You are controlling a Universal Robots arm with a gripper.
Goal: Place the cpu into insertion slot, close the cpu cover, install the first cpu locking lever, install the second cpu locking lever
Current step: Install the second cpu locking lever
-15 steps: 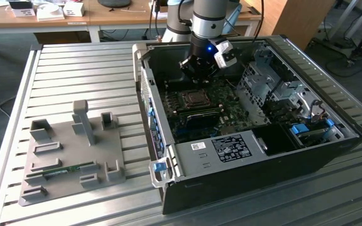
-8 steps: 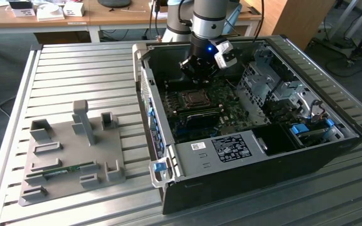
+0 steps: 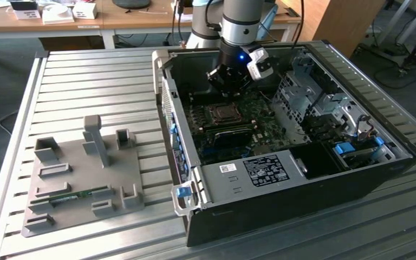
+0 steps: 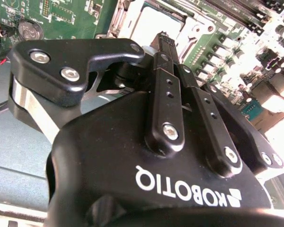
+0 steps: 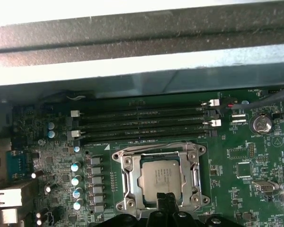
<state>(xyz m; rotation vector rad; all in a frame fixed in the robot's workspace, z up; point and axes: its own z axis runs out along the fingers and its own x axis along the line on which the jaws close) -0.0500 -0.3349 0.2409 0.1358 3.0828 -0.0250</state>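
1. One arm, exterior view: gripper (image 3: pixel 227 91) hangs inside the open computer case (image 3: pixel 381 162), just above the insertion slot (image 3: pixel 222 112) on the motherboard (image 3: pixel 255 122). A grey fixture plate (image 3: pixel 85 179) lies apart on the slatted table (image 3: pixel 85 70).
2. Second wrist view: the fingers (image 4: pixel 168 61) are pressed together, clenched on nothing visible, tips over the socket.
3. First wrist view: cpu (image 5: pixel 162 178) sits flat in the slot, cpu cover (image 5: pixel 125 177) closed around it as a frame; memory slots (image 5: pixel 142 124) beside. Lever state unclear.
4. Judgement: chip light, stiff, pin-side fragile; handle by edges only. Cover thin metal, push on the frame.
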